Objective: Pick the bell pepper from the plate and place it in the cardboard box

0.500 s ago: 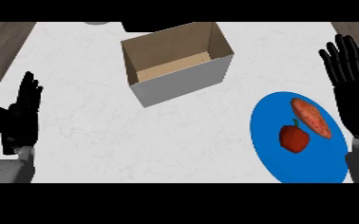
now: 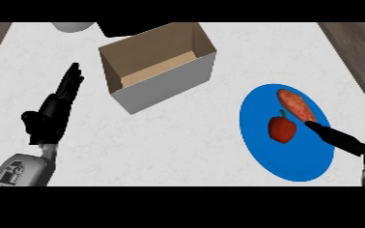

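At the lower left, a grey forearm (image 2: 22,170) enters from the bottom edge and carries the left hand (image 2: 51,115), which rests open over the white surface (image 2: 185,140), its fingers straight and pointing up and away. At the right edge, only a dark finger of the right hand (image 2: 335,137) shows, reaching in over the blue plate (image 2: 285,166); whether that hand is open or closed cannot be told. Its tip lies just beside the red bell pepper (image 2: 283,128), which sits on the plate with its stem pointing away. Just beyond the pepper lies an orange-red sweet potato (image 2: 294,105), also on the plate. Farther off, toward the middle, stands the open cardboard box (image 2: 158,67), well apart from the plate. A pale round object (image 2: 71,26) is cut off at the far edge.
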Robot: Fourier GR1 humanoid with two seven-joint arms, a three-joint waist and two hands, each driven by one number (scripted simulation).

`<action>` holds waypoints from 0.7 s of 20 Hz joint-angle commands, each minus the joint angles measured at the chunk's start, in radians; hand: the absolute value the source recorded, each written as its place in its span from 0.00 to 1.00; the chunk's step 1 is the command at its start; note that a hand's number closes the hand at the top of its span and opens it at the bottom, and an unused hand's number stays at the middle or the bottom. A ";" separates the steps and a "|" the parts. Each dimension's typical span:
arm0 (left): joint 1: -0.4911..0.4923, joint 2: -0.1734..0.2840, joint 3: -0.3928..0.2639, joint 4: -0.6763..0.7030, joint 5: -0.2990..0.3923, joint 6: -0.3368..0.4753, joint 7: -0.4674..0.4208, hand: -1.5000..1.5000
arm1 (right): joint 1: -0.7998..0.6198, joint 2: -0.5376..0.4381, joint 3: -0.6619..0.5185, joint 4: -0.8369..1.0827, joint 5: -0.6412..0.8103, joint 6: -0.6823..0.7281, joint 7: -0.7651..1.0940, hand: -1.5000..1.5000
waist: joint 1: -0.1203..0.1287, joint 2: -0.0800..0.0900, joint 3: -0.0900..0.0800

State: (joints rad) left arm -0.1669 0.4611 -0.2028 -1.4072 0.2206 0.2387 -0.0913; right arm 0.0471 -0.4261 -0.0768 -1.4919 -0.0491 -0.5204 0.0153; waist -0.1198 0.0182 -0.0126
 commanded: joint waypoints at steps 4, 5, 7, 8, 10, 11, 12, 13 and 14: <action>-0.046 -0.029 -0.114 -0.057 -0.018 -0.083 0.024 0.50 | 0.213 -0.083 0.089 0.166 0.411 -0.279 0.139 0.00 | 0.045 0.011 -0.007; -0.039 -0.025 -0.121 -0.058 -0.018 -0.099 0.015 0.50 | 0.228 -0.063 0.110 0.167 0.459 -0.321 0.165 0.00 | 0.063 0.008 -0.007; -0.053 -0.020 -0.136 -0.065 -0.021 -0.112 0.038 0.50 | 0.263 -0.088 0.114 0.173 0.547 -0.356 0.246 0.00 | 0.075 0.004 -0.008; -0.062 -0.014 -0.142 -0.066 -0.030 -0.116 0.045 0.50 | 0.267 -0.078 0.129 0.165 0.589 -0.370 0.285 0.00 | 0.087 0.003 -0.007; -0.068 -0.030 -0.156 -0.073 -0.029 -0.119 0.050 0.50 | 0.268 -0.074 0.142 0.144 0.644 -0.356 0.370 0.00 | 0.108 0.005 -0.010; -0.077 -0.043 -0.168 -0.080 -0.027 -0.120 0.061 0.50 | 0.287 -0.082 0.143 0.136 0.678 -0.346 0.413 0.00 | 0.104 0.003 -0.009; -0.058 -0.045 -0.175 -0.084 -0.035 -0.113 0.053 0.50 | 0.305 -0.070 0.157 0.120 0.693 -0.326 0.448 0.00 | 0.115 0.001 -0.011; -0.078 -0.039 -0.172 -0.078 -0.032 -0.130 0.053 0.50 | 0.286 -0.066 0.167 0.094 0.706 -0.291 0.498 0.00 | 0.123 0.005 -0.011; -0.081 -0.050 -0.179 -0.081 -0.040 -0.112 0.068 0.50 | 0.299 -0.053 0.185 0.066 0.718 -0.268 0.531 0.00 | 0.123 0.001 -0.011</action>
State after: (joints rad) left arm -0.2328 0.4249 -0.3593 -1.4801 0.1910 0.1272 -0.0417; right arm 0.3312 -0.5031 0.0592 -1.3943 0.5751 -0.8251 0.4093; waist -0.0225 0.0169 -0.0322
